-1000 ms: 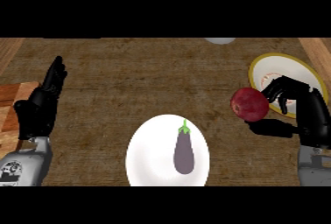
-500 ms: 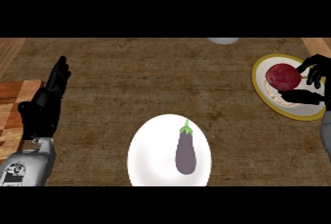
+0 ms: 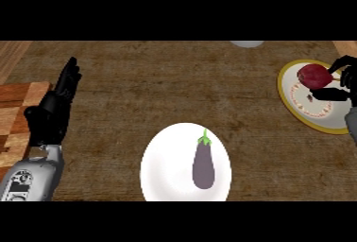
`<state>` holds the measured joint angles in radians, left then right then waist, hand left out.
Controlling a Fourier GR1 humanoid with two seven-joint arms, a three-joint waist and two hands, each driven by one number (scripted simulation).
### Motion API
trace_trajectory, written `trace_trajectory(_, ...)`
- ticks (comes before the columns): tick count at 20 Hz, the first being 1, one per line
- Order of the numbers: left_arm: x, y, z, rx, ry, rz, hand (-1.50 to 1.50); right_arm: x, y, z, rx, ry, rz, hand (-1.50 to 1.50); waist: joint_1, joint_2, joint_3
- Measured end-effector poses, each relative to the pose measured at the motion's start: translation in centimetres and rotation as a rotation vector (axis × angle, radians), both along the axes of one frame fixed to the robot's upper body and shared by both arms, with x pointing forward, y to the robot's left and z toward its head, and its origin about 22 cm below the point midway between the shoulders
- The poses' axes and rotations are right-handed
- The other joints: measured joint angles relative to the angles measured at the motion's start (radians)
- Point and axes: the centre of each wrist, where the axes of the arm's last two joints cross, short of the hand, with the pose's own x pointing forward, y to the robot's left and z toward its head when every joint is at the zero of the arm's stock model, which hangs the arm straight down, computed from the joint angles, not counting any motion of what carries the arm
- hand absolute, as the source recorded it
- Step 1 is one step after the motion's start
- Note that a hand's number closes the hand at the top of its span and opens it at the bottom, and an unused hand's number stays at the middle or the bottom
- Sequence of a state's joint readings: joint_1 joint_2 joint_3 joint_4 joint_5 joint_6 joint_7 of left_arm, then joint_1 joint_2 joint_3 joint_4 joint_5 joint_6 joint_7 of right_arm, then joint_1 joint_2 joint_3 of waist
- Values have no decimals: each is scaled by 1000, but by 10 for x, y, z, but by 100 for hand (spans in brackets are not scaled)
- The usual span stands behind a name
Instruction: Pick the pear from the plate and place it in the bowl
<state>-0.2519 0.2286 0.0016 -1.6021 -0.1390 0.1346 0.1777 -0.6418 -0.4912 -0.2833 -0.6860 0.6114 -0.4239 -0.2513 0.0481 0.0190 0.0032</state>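
Dark red round fruit (image 3: 314,76) sits over the yellow-rimmed plate (image 3: 301,109), with the right hand (image 3: 340,80) curled around it.

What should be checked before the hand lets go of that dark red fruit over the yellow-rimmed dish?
1. Dark red round fruit held by the right hand: ok, fingers curl round it.
2. Fruit over the yellow-rimmed bowl: ok, it is within the rim's outline.
3. Fruit resting on the bowl's floor: cannot tell.
4. Left hand out of the way: ok, open at the far left.
5. White plate with the purple aubergine apart from the bowl: ok.
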Motion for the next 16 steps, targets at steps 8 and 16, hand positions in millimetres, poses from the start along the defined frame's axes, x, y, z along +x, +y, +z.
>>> trace_trajectory(8,4,-5,1,7,-6,-14,0,5,-14,-17,192,76,77,-150,16,9,3)
trace_trajectory(16,3,-3,2,10,-7,-9,0,2,-35,-11,347,-45,156,-150,12,7,3)
